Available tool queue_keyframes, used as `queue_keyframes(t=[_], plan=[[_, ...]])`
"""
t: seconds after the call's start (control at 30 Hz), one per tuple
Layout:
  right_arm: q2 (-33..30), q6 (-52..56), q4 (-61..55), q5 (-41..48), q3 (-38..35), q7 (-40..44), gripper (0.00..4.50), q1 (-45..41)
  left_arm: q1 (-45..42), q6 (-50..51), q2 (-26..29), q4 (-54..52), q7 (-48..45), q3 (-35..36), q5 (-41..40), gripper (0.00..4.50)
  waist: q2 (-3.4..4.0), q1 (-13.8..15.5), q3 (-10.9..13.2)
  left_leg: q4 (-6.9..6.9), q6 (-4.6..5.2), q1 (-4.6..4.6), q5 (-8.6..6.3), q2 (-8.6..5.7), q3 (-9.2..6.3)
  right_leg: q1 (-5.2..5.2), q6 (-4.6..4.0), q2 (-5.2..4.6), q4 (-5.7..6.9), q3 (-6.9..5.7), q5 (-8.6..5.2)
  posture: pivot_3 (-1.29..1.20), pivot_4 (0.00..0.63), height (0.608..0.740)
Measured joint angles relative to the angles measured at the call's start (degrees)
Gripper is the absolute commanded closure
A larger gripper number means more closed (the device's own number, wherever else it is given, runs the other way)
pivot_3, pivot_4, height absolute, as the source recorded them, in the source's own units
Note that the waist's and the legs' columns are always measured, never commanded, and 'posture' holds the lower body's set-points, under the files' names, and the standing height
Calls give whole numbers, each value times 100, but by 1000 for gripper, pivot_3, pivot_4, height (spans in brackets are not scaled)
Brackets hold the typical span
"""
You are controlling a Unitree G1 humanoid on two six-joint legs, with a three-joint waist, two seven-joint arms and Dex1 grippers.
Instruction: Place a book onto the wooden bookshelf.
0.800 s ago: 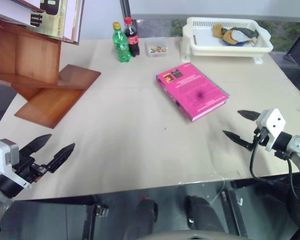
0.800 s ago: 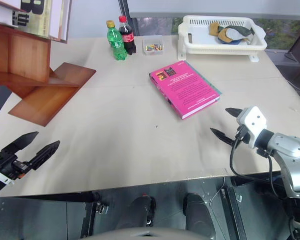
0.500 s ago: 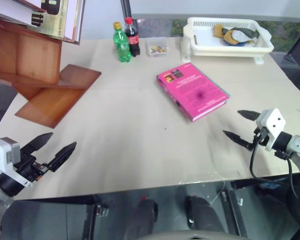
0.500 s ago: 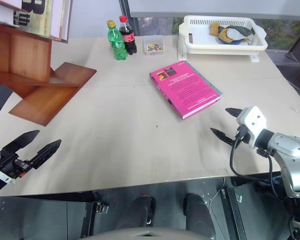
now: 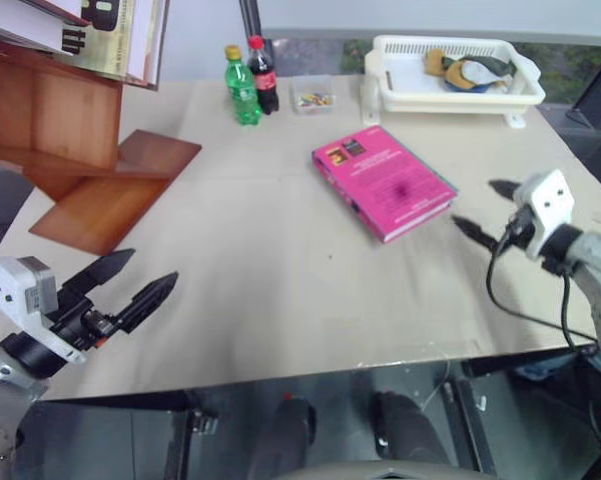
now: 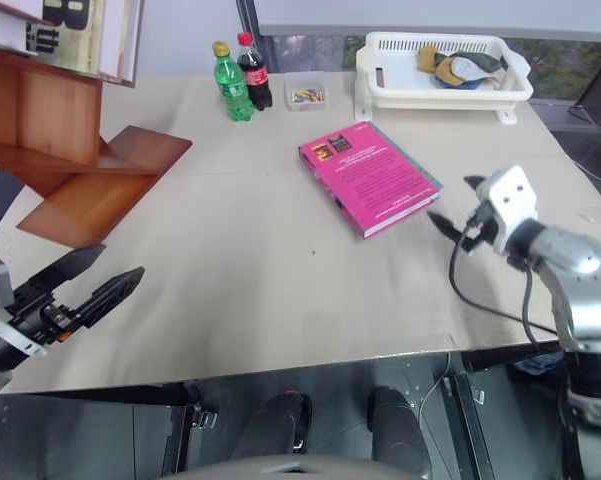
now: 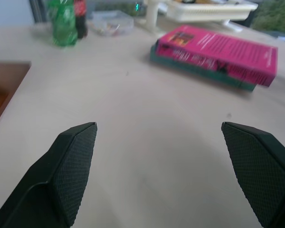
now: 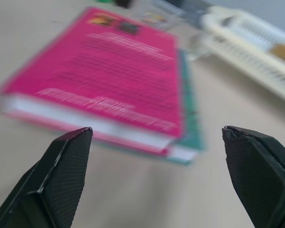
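Magenta-pink thick book (image 5: 383, 187) lies flat on the tabletop (image 5: 280, 290), long axis slanting away toward the bottles. The right gripper (image 5: 486, 213) sits just beside its near corner, jaws wide apart; the left gripper (image 5: 130, 286), also wide apart, is well away.

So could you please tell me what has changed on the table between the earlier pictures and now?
The right end effector has moved up the table to just beside the pink book's near corner, its fingers open and not touching it. The left end effector has come forward and inward over the table, also open and empty. The book, the teal book under it, the wooden bookshelf and the bottles stayed put.
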Motion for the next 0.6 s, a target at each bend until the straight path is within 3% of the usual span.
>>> queue_keyframes(t=[0.1, 0.2, 0.23, 0.27, 0.43, 0.6], plan=[[365, 90, 1528, -575, 462, -408, 15, -1332, -429, 332, -17, -453, 467, -504, -248, 0, -1, -18, 0, -2, -3, -2, 2, -7, -2, -5, -2, 7, 0, 0, 11, 0, 150, 740], [664, -371, 3406, -1079, 759, -706, 1314, -2480, -780, 602, -20, -630, 831, -843, -429, 0, -1, -21, 0, -10, -7, -13, 4, -10, -4, -20, 9, 7, -1, -2, 18, 0, 150, 740], [702, -527, 3777, -1181, 823, -741, 1965, -2662, -826, 633, -30, -642, 899, -877, -442, 0, -1, -13, 0, -12, -25, -21, 13, -11, -6, -27, 9, 6, -2, -3, 18, 0, 150, 740], [740, -633, 4061, -1260, 858, -773, 2219, -2788, -869, 662, -44, -644, 951, -916, -451, 0, -1, -9, 0, -14, -27, -24, 14, -14, -5, -30, 9, 4, -3, -2, 18, 0, 150, 740], [967, -1428, 6364, -1789, 1149, -837, 4441, -3763, -994, 967, -160, -737, 1356, -1196, -923, 0, -1, -40, 0, -28, -27, -64, 14, -21, 4, -72, 9, -15, -15, 10, 18, 0, 150, 740], [1118, -1784, 7140, -1937, 1169, -716, 4441, -4154, -1236, 1311, -208, -857, 1795, -1474, -1483, 0, -1, -115, -1, -19, -28, -92, 14, -21, 2, -101, 11, -14, -4, 8, 19, 0, 150, 740]])
